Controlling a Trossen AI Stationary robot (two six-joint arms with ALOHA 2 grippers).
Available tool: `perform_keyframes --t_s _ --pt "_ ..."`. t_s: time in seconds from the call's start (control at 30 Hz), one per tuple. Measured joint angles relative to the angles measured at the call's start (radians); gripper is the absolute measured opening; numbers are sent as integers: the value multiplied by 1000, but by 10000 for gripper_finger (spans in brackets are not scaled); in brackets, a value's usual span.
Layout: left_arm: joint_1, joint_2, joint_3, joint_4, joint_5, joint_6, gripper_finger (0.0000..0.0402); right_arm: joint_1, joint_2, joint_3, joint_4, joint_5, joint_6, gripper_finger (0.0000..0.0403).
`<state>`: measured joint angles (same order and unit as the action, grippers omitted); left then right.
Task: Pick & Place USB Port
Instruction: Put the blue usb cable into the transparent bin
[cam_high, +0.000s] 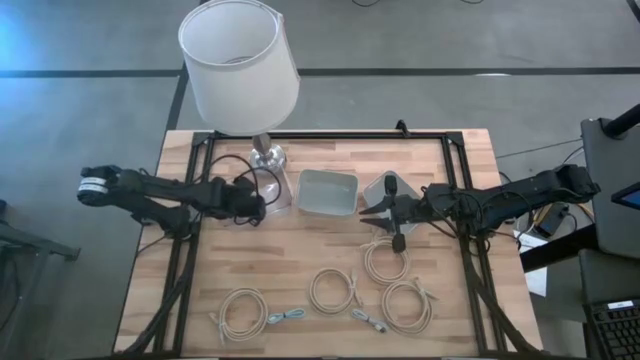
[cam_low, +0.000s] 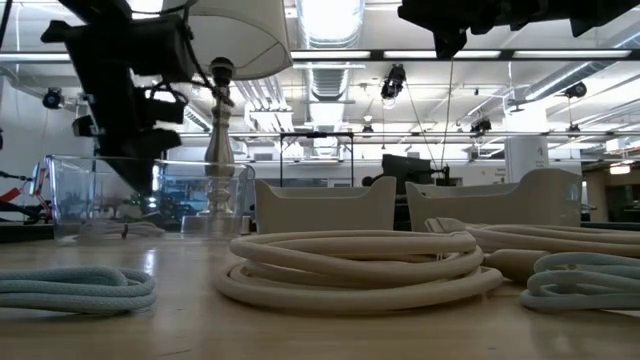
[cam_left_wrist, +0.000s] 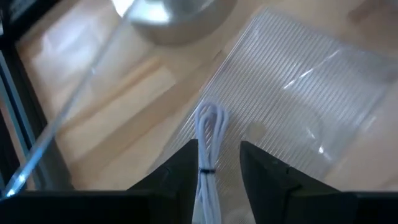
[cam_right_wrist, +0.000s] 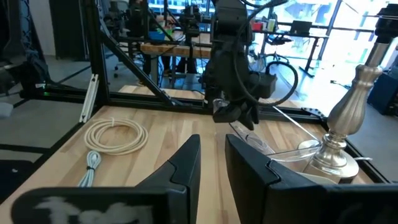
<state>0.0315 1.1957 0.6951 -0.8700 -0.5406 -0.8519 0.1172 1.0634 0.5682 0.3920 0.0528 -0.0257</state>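
the lamp (cam_high: 240, 60) and its base stand at the table's far edge, its shade overhanging the clear bin (cam_high: 255, 195) below the left gripper (cam_high: 258, 208). the grey tray (cam_high: 328, 192) and white box (cam_high: 388, 187) fill the centre rear. coiled cables (cam_high: 385, 262) crowd the near half; bare tabletop (cam_high: 300, 245) lies between.

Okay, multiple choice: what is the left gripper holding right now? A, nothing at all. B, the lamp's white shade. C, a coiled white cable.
A: in the left wrist view the left gripper is empty above a bundled white cable in the clear ribbed plastic container.
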Motion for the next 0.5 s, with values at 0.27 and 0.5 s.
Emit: perform_keyframes --t_s 0.27,0.5 --pt "-3 -2 173 -49 6 156 121 0 0 0 0 1 0 82" --pt "-78 -3 292 44 105 274 119 0 0 0 0 2 0 94"
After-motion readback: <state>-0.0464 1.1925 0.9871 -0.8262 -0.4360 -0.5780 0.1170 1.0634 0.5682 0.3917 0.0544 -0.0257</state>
